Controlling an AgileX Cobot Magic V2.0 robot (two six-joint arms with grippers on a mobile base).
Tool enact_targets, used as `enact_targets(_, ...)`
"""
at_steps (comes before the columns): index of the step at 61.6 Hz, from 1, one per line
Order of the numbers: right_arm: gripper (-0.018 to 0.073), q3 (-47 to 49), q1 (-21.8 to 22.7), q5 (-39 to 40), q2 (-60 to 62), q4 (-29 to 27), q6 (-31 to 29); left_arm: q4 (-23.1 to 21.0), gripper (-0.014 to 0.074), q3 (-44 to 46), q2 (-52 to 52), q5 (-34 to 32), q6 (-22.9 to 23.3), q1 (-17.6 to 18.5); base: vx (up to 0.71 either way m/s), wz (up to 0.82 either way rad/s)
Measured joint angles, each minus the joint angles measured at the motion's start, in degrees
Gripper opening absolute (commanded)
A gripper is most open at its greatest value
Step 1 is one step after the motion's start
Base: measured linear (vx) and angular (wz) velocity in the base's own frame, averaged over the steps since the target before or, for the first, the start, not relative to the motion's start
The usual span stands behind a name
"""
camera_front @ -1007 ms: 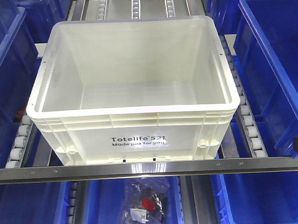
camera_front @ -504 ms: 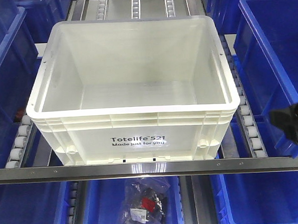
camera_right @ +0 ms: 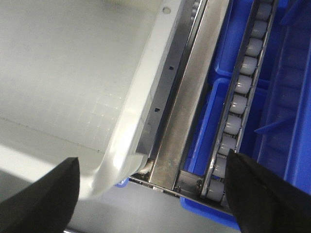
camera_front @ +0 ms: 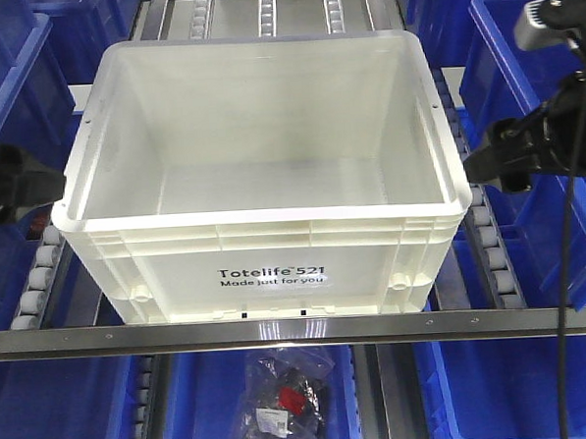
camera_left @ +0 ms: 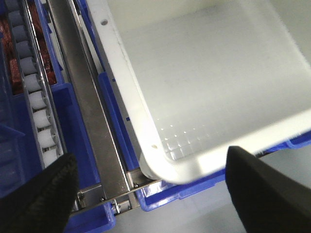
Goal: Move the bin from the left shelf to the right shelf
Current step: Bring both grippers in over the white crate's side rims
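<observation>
Left gripper: fingers spread wide, the bin rim's near corner between them.
Right gripper: spread likewise, bin rim and steel rail between fingers.

Bright, even light falls from above in the front view. We note the bin near white-out, inner walls losing detail. A pale glare streak lies on the steel front rail. Shadows are soft. In the wrist views the left gripper's fingers and the right gripper's fingers blur into dark foreground masses.
</observation>
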State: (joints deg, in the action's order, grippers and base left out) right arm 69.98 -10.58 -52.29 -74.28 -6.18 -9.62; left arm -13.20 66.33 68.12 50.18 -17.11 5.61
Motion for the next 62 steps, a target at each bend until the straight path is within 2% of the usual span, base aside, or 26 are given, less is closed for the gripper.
enact_targets(20,0.0613,9.5,0.0,-2.2,-11.2,0.1,4.1,0.9,0.0598,9.5,13.6,0.0,3.9,0.0,0.0,0.0)
enact_targets(34,0.0608,15.7,-1.4,-3.8,-18.0,4.6,10.1,3.3,0.0594,14.5,20.8,-0.1,8.0,0.5,0.0,0.0)
enact_targets(40,0.0605,18.3,-3.6,-4.5,-21.1,8.1,13.2,5.0,0.0595,16.4,23.8,-0.1,8.9,1.3,0.0,0.0)
enact_targets(48,0.06,21.6,-6.2,-5.4,-25.0,12.6,19.2,9.1,0.0595,18.2,26.8,-0.1,13.4,2.1,0.0,0.0)
enact_targets(57,0.0591,24.9,-6.5,-6.0,-28.5,13.3,22.6,11.7,0.0595,19.8,28.7,-0.1,17.1,2.7,0.0,0.0)
enact_targets(62,0.0587,26.8,-6.5,-6.3,-30.2,13.5,23.8,12.5,0.0595,20.9,29.7,-0.1,17.5,3.3,0.0,0.0)
